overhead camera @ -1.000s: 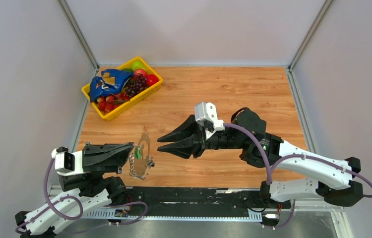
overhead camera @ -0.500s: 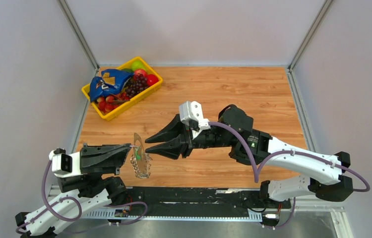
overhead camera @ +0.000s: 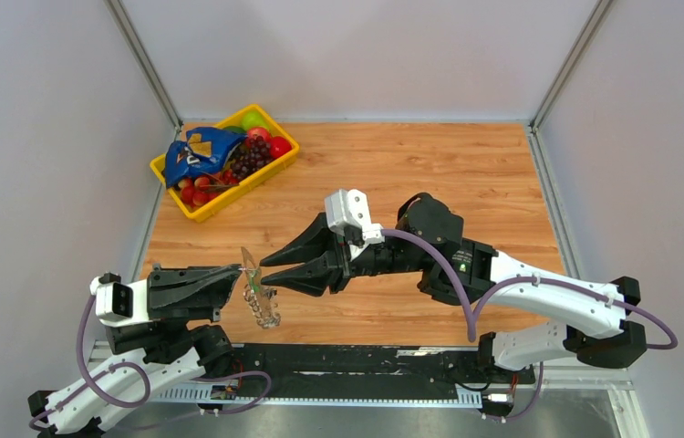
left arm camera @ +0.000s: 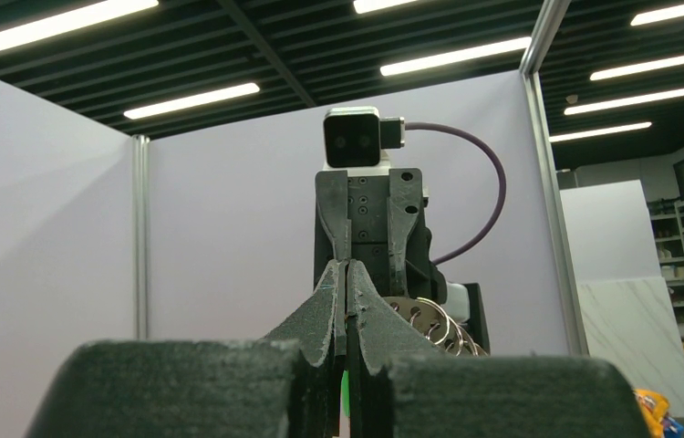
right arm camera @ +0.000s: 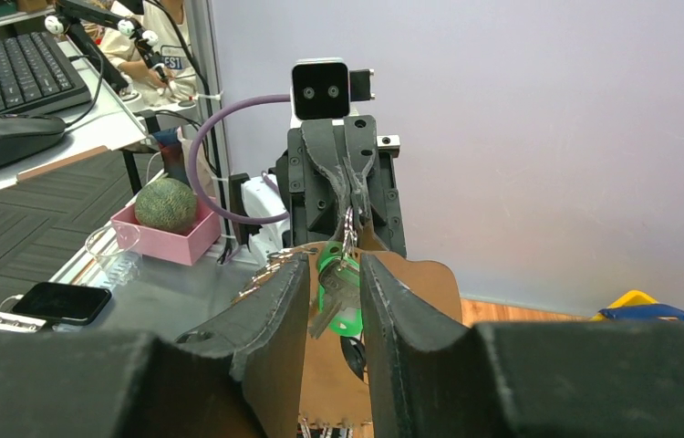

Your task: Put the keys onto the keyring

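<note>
My left gripper (overhead camera: pixel 236 273) is shut on the keyring (overhead camera: pixel 261 299), a flat piece edged with silvery chain and wire rings, and holds it upright above the table's near edge. In the left wrist view my shut fingers (left arm camera: pixel 346 274) pinch its thin edge, with rings (left arm camera: pixel 439 321) showing to the right. A metal key with a bright green tag (right arm camera: pixel 349 318) hangs from the keyring. My right gripper (overhead camera: pixel 270 271) is open and faces the left one. In the right wrist view its fingers (right arm camera: pixel 334 265) stand on either side of the green key without touching it.
A yellow basket (overhead camera: pixel 276 166) of fruit with a blue bag stands at the back left of the wooden table (overhead camera: pixel 430 173). Grey walls close in the left, right and back. The black rail of the arm bases (overhead camera: pixel 357 360) runs along the near edge.
My right gripper has moved left, up to the keyring, still open. The keyring has turned more edge-on in the left gripper, which shifted slightly.
</note>
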{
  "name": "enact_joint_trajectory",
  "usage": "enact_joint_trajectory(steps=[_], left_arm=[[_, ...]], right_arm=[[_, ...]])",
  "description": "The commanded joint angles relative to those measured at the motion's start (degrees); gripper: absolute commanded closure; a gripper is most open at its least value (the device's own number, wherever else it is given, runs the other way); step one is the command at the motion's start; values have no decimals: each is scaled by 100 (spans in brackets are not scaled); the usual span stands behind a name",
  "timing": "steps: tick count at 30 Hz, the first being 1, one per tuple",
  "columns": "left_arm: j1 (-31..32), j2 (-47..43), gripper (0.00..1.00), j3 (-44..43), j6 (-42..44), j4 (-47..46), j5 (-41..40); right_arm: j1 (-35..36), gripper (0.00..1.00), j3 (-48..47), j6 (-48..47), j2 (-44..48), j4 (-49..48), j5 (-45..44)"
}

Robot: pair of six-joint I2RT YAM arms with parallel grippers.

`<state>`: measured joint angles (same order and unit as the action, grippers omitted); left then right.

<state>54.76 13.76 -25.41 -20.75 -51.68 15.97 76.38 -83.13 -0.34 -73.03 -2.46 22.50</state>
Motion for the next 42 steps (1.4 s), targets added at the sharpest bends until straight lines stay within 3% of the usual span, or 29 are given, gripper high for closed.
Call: enact_joint_trajectory(steps=[1, 11, 19, 42], left_arm=[[8, 14, 100, -58, -47, -215, 3], [16, 30, 100, -52, -71, -262, 19], [13, 22, 100, -44, -84, -272, 21], [10, 95, 100, -108, -140, -336, 72]], right_arm=[[70, 69, -267, -145, -43, -133, -57], [105, 70, -337, -192, -148, -124, -110], [123, 99, -370, -241, -193, -123, -156], [158, 100, 343, -127, 81, -210, -183]])
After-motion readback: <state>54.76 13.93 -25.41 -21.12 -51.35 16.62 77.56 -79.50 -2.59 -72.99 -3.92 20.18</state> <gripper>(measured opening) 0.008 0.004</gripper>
